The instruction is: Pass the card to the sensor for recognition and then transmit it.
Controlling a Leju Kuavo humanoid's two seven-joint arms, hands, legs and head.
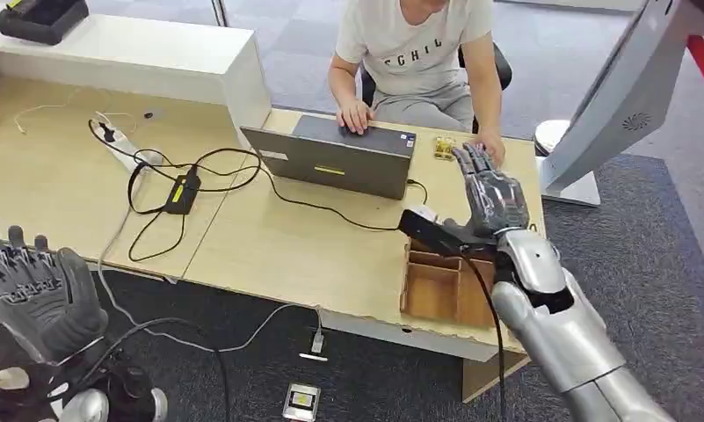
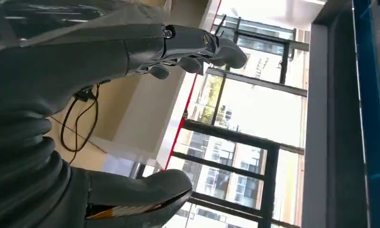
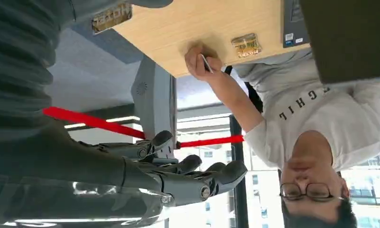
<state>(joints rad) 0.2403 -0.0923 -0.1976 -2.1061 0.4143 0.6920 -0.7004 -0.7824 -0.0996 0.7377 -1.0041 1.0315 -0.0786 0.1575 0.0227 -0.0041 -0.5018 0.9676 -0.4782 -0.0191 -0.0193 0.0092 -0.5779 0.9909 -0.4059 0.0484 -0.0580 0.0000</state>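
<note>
While the right hand hung spread and empty over the desk, the card sat in the person's hand at the far edge. It probably needed a steady reach. The left hand was also spread, holding nothing.

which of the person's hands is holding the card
The person's hand at the desk edge beside the right robot hand pinches the card; their other hand rests on the laptop.

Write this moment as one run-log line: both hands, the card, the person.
left hand: open, raised, empty | right hand: open, extended over desk edge | card: in person's hand on the desk | person: seated at laptop
</note>
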